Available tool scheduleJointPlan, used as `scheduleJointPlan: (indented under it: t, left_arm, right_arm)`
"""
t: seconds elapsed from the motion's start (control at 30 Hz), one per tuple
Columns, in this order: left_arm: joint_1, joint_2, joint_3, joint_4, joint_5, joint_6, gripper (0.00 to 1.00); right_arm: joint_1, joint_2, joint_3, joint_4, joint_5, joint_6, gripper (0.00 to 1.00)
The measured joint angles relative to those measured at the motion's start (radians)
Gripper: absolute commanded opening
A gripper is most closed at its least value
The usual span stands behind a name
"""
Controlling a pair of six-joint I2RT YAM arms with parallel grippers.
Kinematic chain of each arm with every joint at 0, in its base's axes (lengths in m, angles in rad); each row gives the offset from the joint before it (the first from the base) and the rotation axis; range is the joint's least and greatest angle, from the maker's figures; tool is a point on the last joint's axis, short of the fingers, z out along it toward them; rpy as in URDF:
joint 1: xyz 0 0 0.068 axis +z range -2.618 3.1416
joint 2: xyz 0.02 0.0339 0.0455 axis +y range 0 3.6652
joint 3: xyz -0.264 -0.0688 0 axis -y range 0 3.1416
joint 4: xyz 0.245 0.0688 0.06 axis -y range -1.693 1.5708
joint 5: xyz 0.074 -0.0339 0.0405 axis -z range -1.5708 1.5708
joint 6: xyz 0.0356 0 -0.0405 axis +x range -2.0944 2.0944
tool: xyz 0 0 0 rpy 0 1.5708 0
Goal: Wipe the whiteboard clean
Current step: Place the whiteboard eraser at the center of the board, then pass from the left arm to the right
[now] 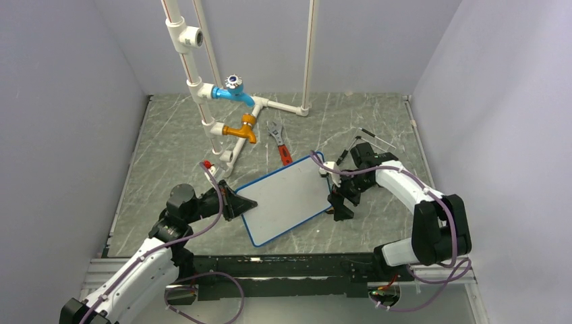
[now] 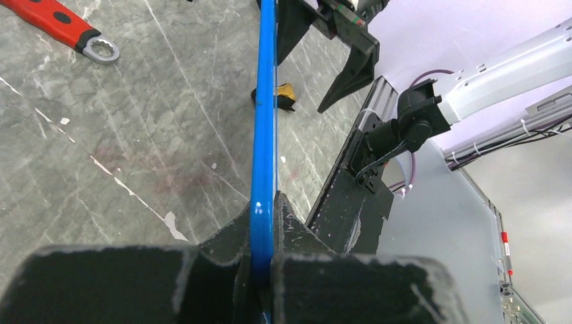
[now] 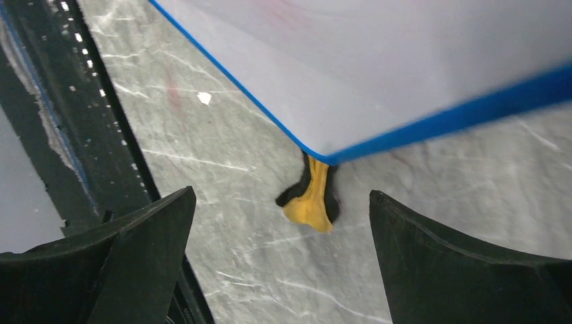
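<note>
The whiteboard (image 1: 287, 199) is held up slanted over mid-table, with a thin blue frame and a plain white face. My left gripper (image 1: 236, 202) is at its left edge, and the left wrist view shows the jaws (image 2: 265, 229) shut on the blue frame (image 2: 263, 135), seen edge-on. My right gripper (image 1: 340, 201) stands open at the board's right edge. In the right wrist view its fingers (image 3: 283, 243) are spread wide over bare table, just short of the board's corner (image 3: 324, 156). A small yellow and black piece (image 3: 311, 202) pokes out from under that corner.
A white pipe frame with a blue tap (image 1: 233, 91) and an orange tap (image 1: 241, 129) stands at the back. A red-handled wrench (image 1: 281, 147) lies behind the board, and thin black tools (image 1: 367, 138) lie at back right. A black rail (image 1: 283, 266) runs along the near edge.
</note>
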Motion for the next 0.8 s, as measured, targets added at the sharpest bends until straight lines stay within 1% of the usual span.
scheduleJointPlan:
  t: [0.13, 0.3, 0.47, 0.6, 0.63, 0.7, 0.8]
  left_arm:
    - [0.000, -0.002, 0.000, -0.007, 0.000, 0.009, 0.00]
    - [0.000, -0.005, 0.004, -0.027, 0.000, 0.030, 0.00]
    - [0.000, 0.029, 0.047, -0.048, 0.013, 0.053, 0.00]
    - [0.000, 0.076, 0.089, -0.053, 0.042, 0.078, 0.00]
    - [0.000, 0.091, 0.107, -0.064, 0.053, 0.087, 0.00]
    - [-0.006, 0.118, 0.142, -0.084, 0.067, 0.110, 0.00]
    - [-0.040, 0.159, 0.212, -0.141, 0.062, 0.171, 0.00]
  right_arm:
    - [-0.046, -0.028, 0.035, -0.013, 0.027, -0.012, 1.00]
    - [-0.106, -0.076, 0.123, -0.085, 0.045, -0.052, 1.00]
    - [-0.112, -0.162, 0.340, -0.175, 0.031, -0.063, 1.00]
    - [-0.103, -0.170, 0.549, -0.253, -0.062, -0.097, 1.00]
    - [-0.088, -0.161, 0.596, -0.283, -0.093, -0.115, 1.00]
    - [-0.021, -0.137, 0.664, -0.333, -0.138, -0.139, 1.00]
    - [0.138, -0.086, 0.700, -0.352, -0.148, -0.128, 1.00]
